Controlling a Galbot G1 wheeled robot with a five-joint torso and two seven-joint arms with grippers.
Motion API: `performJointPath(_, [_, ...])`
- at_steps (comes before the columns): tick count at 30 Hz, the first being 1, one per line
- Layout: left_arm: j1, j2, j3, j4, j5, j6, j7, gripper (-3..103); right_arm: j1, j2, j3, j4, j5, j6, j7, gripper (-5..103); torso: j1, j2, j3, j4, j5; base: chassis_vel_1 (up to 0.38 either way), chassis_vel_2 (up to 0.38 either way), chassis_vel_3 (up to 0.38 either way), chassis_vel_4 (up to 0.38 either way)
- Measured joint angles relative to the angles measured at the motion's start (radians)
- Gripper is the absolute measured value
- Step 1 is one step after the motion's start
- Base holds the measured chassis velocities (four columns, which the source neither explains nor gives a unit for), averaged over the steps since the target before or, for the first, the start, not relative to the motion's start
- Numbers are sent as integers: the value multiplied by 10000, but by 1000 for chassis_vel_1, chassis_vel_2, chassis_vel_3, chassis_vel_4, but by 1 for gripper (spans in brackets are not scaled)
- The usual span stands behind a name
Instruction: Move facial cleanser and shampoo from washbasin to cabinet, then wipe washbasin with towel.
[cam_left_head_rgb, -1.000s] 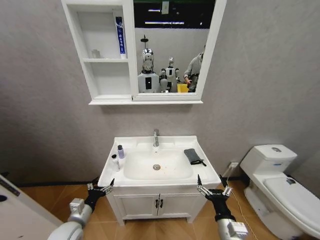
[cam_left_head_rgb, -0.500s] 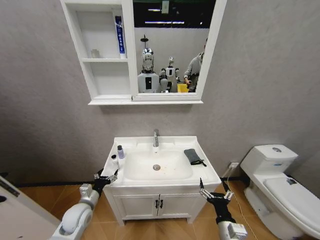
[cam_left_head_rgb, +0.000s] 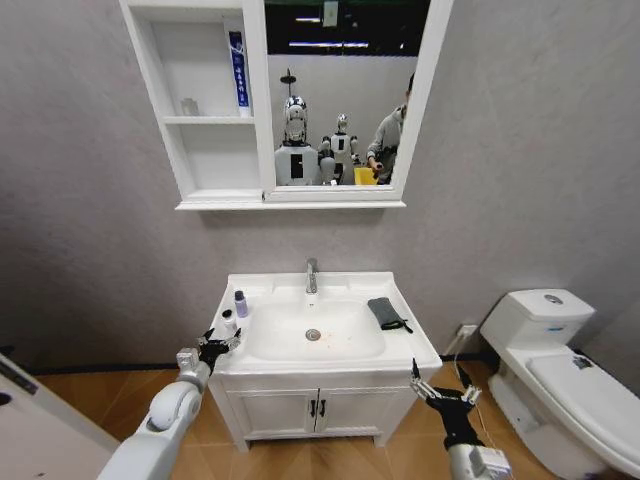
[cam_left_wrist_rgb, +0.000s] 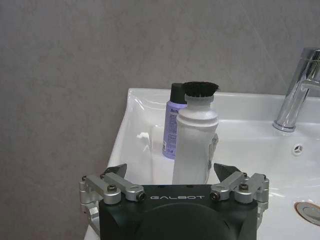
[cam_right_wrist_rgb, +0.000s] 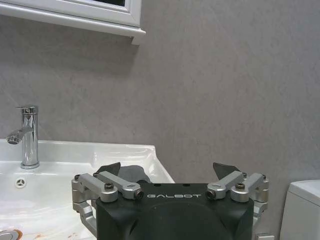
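Observation:
The white washbasin stands below the wall cabinet. Two bottles sit on its left rim: a white one with a black cap and a purple one behind it. I cannot tell which is the facial cleanser and which the shampoo. My left gripper is open at the rim's front left corner, just short of the white bottle. The dark towel lies on the right rim. My right gripper hangs open, below the basin's front right corner.
A chrome tap stands at the back of the basin. A blue tube and a small glass are in the cabinet's top shelf, beside the mirror. A white toilet stands to the right, a two-door cupboard below.
My left gripper has come down and moved in to the basin's left rim, close to the white bottle. My right gripper has drifted slightly lower and to the right.

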Motion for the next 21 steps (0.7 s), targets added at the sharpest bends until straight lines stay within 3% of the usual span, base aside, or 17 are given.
performJointPath(7, [-78,-84,11,66,-21,-130,321,82,-49,48,7,0,-17,-12,49,100,0,1,0,-1,0,0,0,0,0])
performJointPath(12, [-5,-78,-62,17,-7,-204,541,60,-46,46,-6,22,39,-93,101,100,-1,2,0,0,-1,0,0,0,0])
performJointPath(15, [63,-53,-120,-60,30,-267,665,55,-35,39,-6,29,98,-117,110,100,0,2,0,0,0,0,0,0,0])
performJointPath(16, [141,-29,-165,-165,68,-299,743,44,-29,39,-8,44,116,-123,113,100,0,2,-1,0,0,0,0,0,0])
performJointPath(17, [192,-18,-196,-225,88,-314,767,44,-28,40,-13,61,121,-124,115,100,0,2,-1,0,0,0,0,0,0])
performJointPath(18, [276,-17,-250,-312,116,-344,785,34,-29,50,-26,71,122,-124,116,100,0,2,0,0,0,0,0,0,0])
performJointPath(21, [347,-41,-299,-417,126,-360,774,32,-29,73,-43,78,122,-124,117,100,0,2,-1,0,-1,0,0,0,0])
